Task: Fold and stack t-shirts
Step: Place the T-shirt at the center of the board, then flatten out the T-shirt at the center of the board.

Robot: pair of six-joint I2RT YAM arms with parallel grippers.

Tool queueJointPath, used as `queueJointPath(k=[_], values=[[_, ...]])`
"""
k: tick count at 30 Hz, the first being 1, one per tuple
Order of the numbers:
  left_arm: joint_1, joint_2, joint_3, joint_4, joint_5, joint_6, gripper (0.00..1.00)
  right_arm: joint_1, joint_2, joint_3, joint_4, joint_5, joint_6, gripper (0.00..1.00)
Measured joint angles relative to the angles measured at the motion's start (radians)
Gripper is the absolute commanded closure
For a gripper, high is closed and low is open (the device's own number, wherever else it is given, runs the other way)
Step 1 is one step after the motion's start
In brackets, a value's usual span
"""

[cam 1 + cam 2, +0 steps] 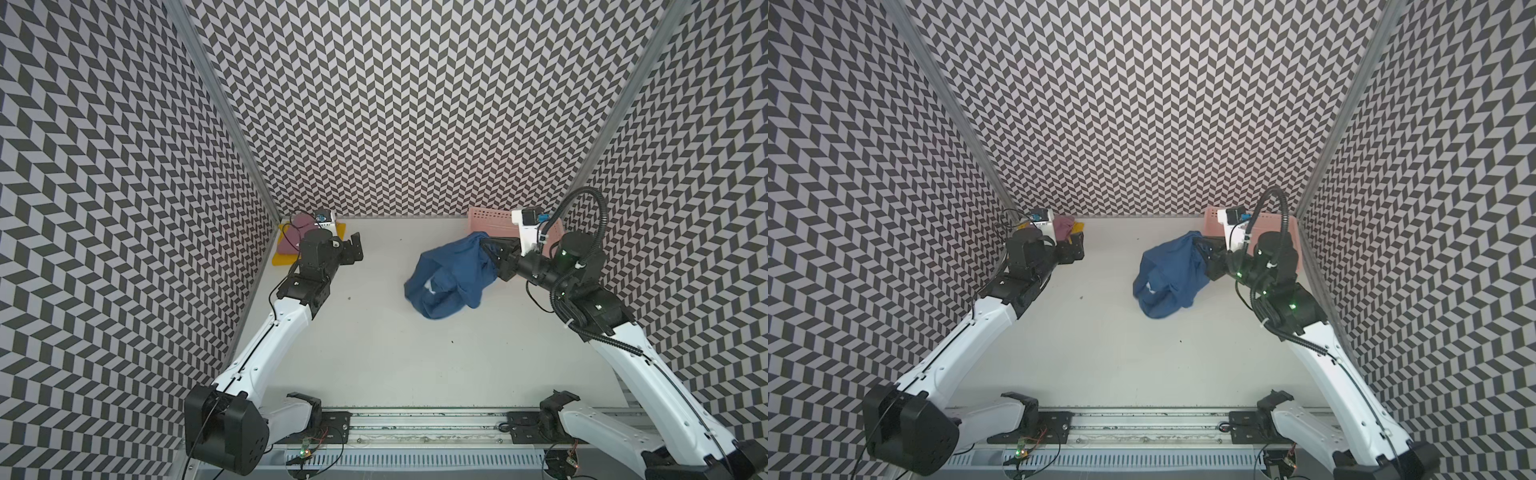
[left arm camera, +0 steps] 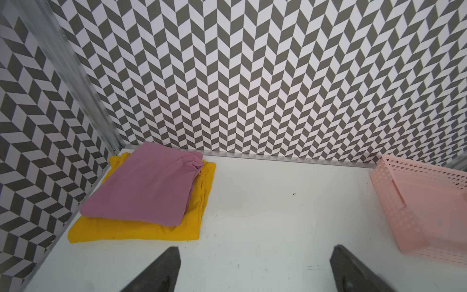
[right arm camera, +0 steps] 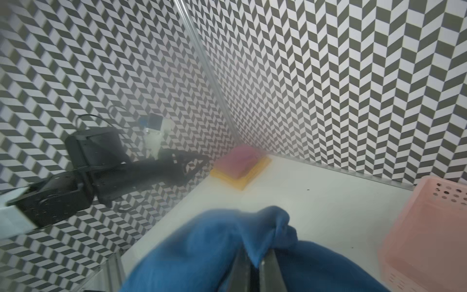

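- The right gripper (image 3: 255, 263) is clamped on a bunch of the navy t-shirt (image 1: 449, 278). In the right wrist view its jaws stand pressed nearly together with a ridge of blue cloth pinched between them.
- The navy t-shirt hangs crumpled from that grip, spreading down toward the table (image 1: 374, 345). It sits right of the middle, just in front of the pink basket (image 2: 417, 202).
- The left gripper (image 2: 255, 249) stands wide apart and holds nothing. It is near the far left corner, well apart from the navy t-shirt.
- The mauve t-shirt (image 2: 144, 184) lies folded on top of the folded yellow t-shirt (image 2: 141, 231). The stack sits in that far left corner against both walls, just beyond the left gripper.
- Hard to make out:
  - In both top views the right gripper's tips are buried in the cloth.
  - The print is almost wholly folded away (only a pale scrap shows among the creases).
  - Whether the lowest folds touch the table cannot be told.
  - The left arm (image 1: 286, 320) covers much of the stack from above.
  - The right wrist view is blurred.
  - The basket is cut off at the edge of both wrist views.
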Motion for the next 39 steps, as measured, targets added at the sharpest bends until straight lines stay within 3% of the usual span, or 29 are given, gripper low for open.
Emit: queueJointPath(k=[7,9,11,13,17,20,22,26,29,33,39], values=[[-0.02,-0.062,-0.038,-0.008,0.018,-0.037,0.06,0.035,0.049,-0.089,0.016,-0.136,0.031,0.81],[-0.025,-0.071,-0.055,-0.01,0.019,-0.047,0.06,0.057,0.137,-0.139,0.04,-0.14,0.04,0.77],[-0.031,-0.071,-0.066,-0.013,0.026,-0.058,0.06,0.083,0.295,-0.164,0.059,-0.131,0.054,0.57],[-0.038,-0.069,-0.071,-0.021,0.035,-0.066,0.06,0.109,0.451,-0.153,0.055,-0.114,0.053,0.46],[-0.07,-0.064,-0.071,-0.029,0.06,-0.071,0.08,0.174,0.62,-0.087,0.036,-0.012,0.063,0.4],[-0.133,-0.043,-0.071,-0.045,0.082,-0.051,0.08,0.199,0.539,-0.09,0.063,0.116,0.097,0.33],[-0.205,-0.011,-0.069,-0.064,0.089,-0.039,0.09,0.2,0.412,-0.111,0.091,0.232,0.121,0.17],[-0.364,0.068,-0.078,-0.101,0.097,-0.035,0.1,0.196,0.179,-0.112,0.089,0.515,0.153,0.14],[-0.455,0.122,-0.111,-0.113,0.123,-0.043,0.14,0.194,0.083,-0.15,0.072,0.67,0.172,0.13],[-0.55,0.231,-0.115,-0.158,0.161,-0.054,0.19,0.194,0.045,-0.264,0.019,0.748,0.203,0.13],[-0.735,0.306,-0.114,-0.238,0.2,-0.095,0.18,0.194,0.092,-0.401,-0.031,0.744,0.25,0.13]])
